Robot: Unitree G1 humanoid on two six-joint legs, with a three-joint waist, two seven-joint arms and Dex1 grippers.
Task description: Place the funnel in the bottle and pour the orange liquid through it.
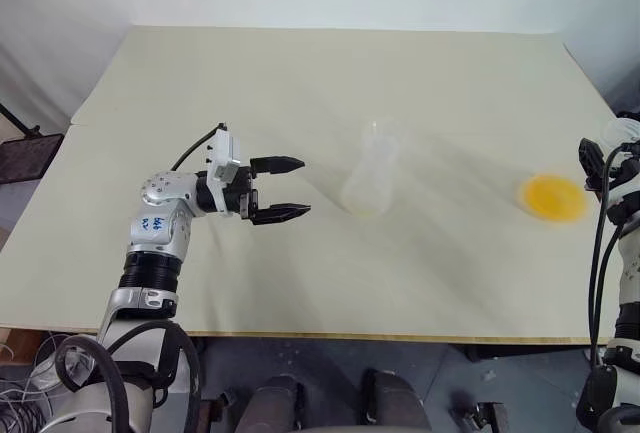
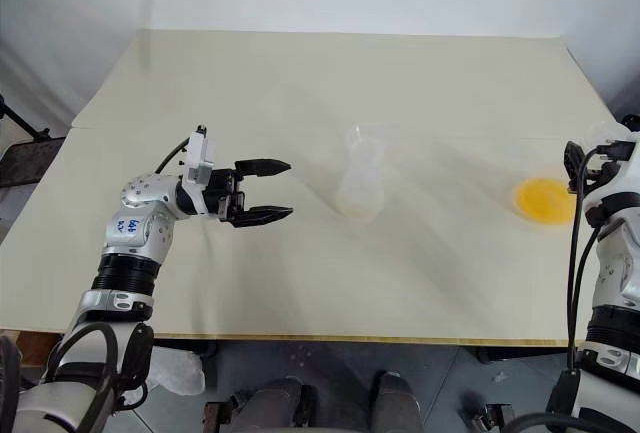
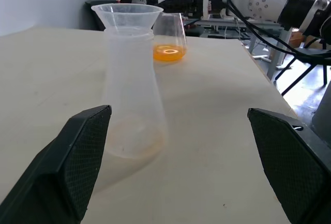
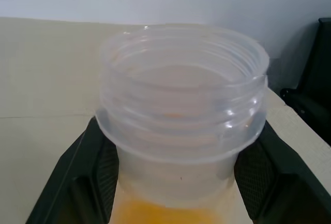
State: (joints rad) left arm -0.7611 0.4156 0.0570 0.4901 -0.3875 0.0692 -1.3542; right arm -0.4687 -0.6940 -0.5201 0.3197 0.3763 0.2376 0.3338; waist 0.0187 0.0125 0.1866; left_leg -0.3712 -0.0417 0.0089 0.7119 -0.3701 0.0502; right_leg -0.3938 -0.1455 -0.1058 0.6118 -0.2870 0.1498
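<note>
Wide pale tabletop (image 1: 330, 83) beneath both arms, bare apart from 2 clear plastic vessels.

Well out in front of the left tool (image 1: 290, 189), straight along its pointing line: the bottle (image 1: 368, 185), upright near the middle of the tabletop, colourless, wide at the base and tapering to a narrower neck. Faint orange tint at its bottom in the left wrist view. Well apart from the fingertips, nothing touching.

Seated in the bottle's neck: the funnel (image 3: 126, 15), clear cone flaring wider than the neck, rim level.

Left tool released, 2 black fingers (image 3: 77, 157) spread wide, bottle framed between them at a distance, nothing gripped.

Further off beyond the bottle from the left tool, over by the right edge: a clear wide-mouthed cup (image 4: 183, 115) with a threaded rim, upright. In the right wrist view, cup wall wedged between the black fingers, 1 pad pressed against each side.

Right tool (image 4: 178, 182) clenched around the upper part of the cup.

Pooled in the cup's bottom, well below the right tool's fingers: the orange liquid (image 1: 553, 197), bright yellow-orange, a shallow layer, seen from above as a round disc.
</note>
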